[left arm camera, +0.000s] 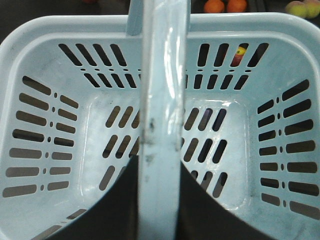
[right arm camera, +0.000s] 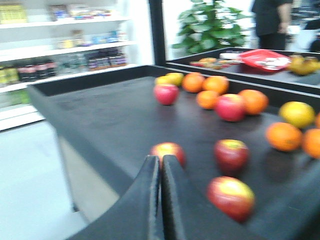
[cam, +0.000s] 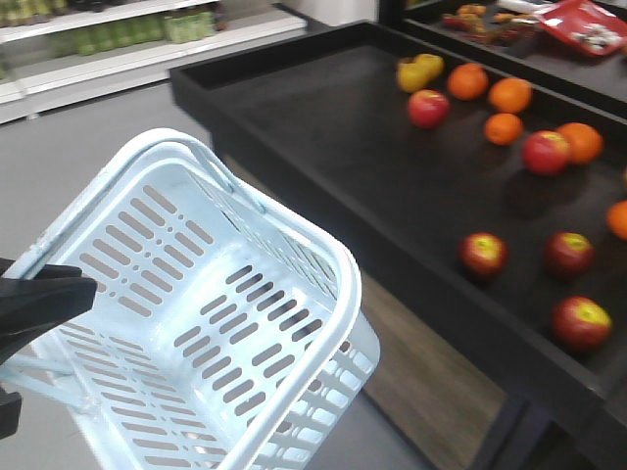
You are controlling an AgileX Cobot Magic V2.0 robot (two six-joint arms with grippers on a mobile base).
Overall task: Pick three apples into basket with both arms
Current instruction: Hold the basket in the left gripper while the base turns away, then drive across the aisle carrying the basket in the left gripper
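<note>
Pinched on the loop handle of the pale blue slotted plastic basket at the left gripper; pressed together, empty, at the right gripper. Nothing inside yet. Left to fetch from the black tray, right: three round dark-red apples.

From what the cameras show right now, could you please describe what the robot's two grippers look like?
Both are plain black. The right gripper has two long fingers tapering to narrow tips. The left gripper shows as two broad wedges with sloping edges, and as a blunt black shape in the front view. No cables, markings or arm links are visible.
</note>
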